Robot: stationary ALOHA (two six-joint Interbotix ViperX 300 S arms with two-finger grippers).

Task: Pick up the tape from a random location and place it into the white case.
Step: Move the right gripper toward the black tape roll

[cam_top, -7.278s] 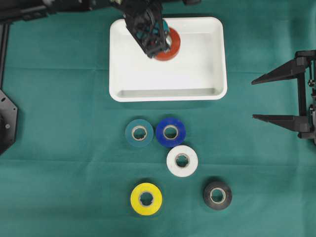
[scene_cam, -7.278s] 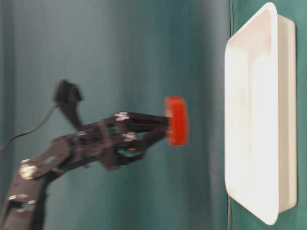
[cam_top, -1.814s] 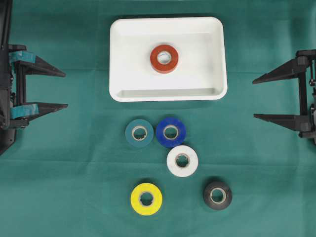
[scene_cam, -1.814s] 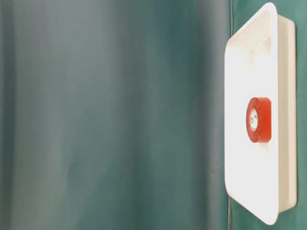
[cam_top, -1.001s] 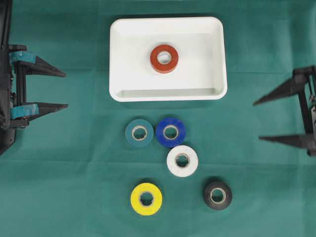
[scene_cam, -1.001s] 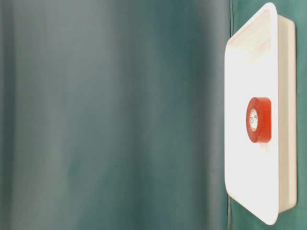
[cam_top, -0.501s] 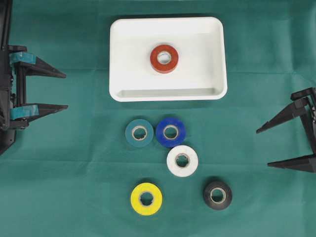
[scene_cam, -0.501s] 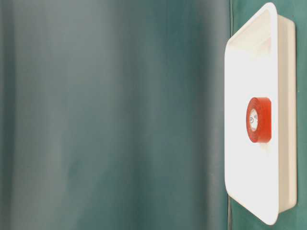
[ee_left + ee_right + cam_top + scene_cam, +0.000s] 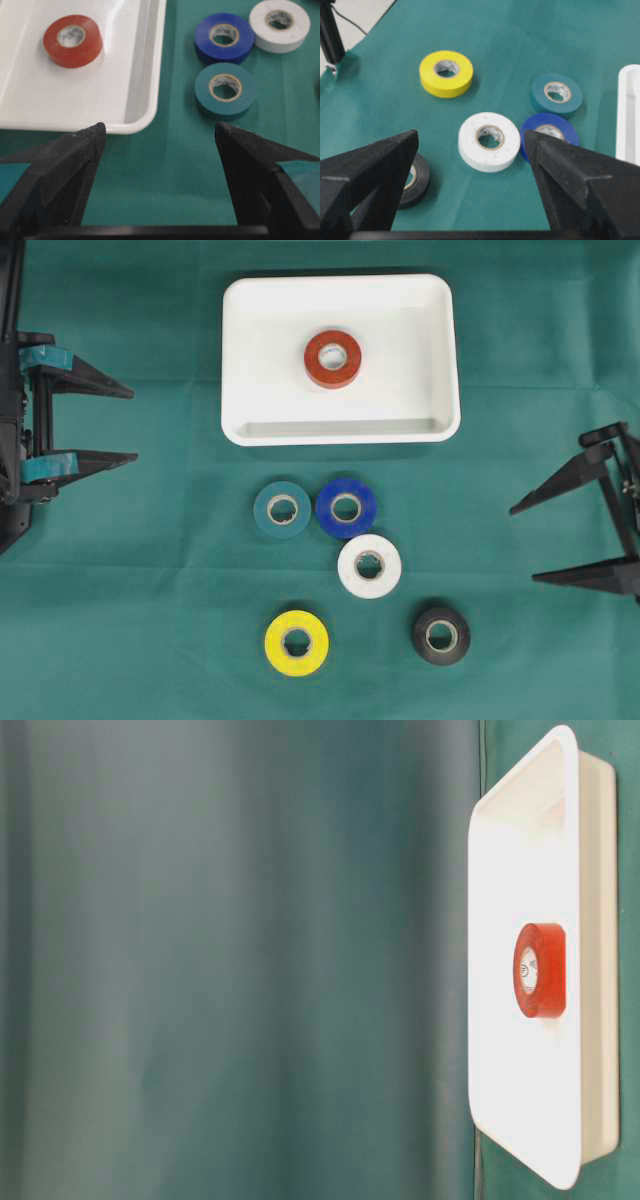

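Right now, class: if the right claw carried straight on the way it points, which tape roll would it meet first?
Probably the white roll: in the right wrist view it lies centred between the open right claw and ahead of it. The black roll sits nearer but off to one side, so depth leaves some doubt.

six tape rolls in all, one of each colour: one red roll (image 9: 333, 358), one teal roll (image 9: 282, 509), one blue roll (image 9: 346, 507), one white roll (image 9: 369, 566), one yellow roll (image 9: 296, 642), one black roll (image 9: 440, 634). one white case (image 9: 245, 350). two grippers: the left gripper (image 9: 128, 423) and the right gripper (image 9: 522, 544).
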